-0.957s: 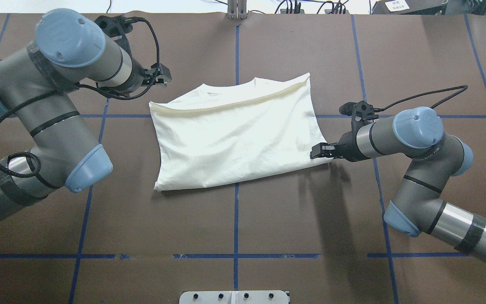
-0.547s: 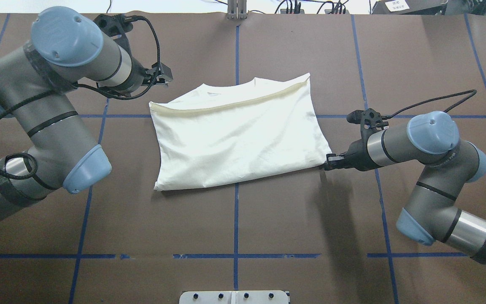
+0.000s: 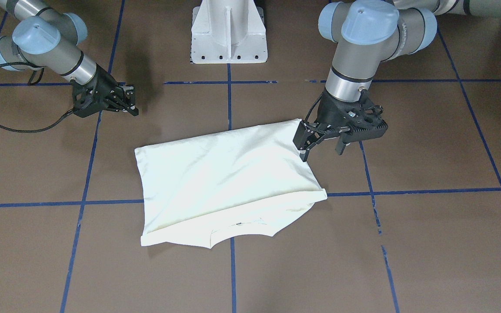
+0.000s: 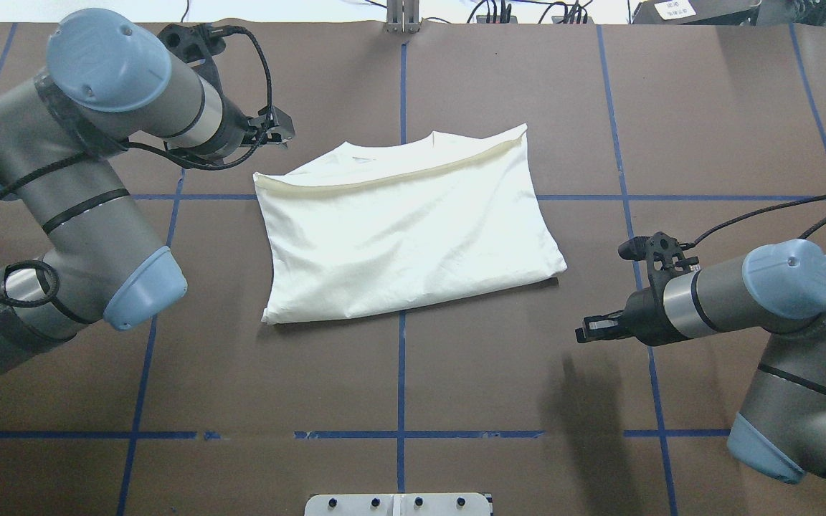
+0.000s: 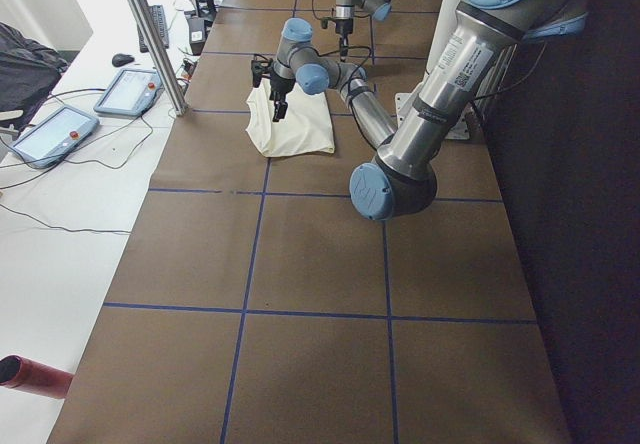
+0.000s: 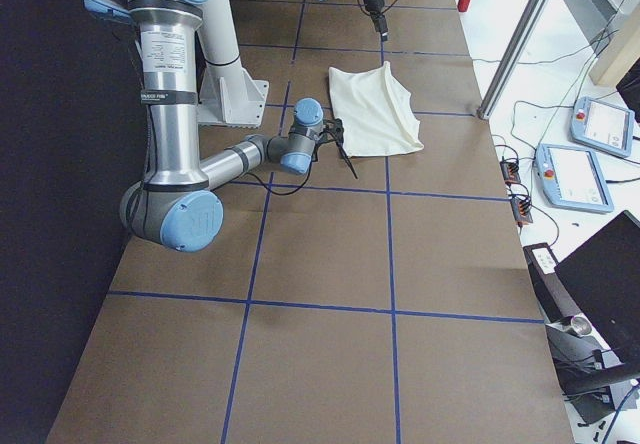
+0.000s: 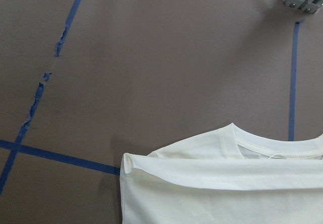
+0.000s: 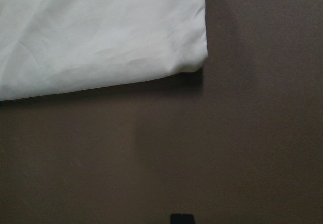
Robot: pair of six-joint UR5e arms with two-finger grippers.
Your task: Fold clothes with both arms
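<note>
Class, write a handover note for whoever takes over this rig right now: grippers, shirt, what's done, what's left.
Left gripper: open, empty, raised by the shirt's left edge.
Right gripper: looks shut, empty, clear of the shirt's right corner.
Done: hem folded up to just short of the collar, plain side up.
Left: probably another fold, side to side.

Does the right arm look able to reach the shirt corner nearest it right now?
Likely yes. The right gripper is just off that corner of the shirt, with only bare table between them. The left gripper is at the opposite corner, out of the way.
</note>
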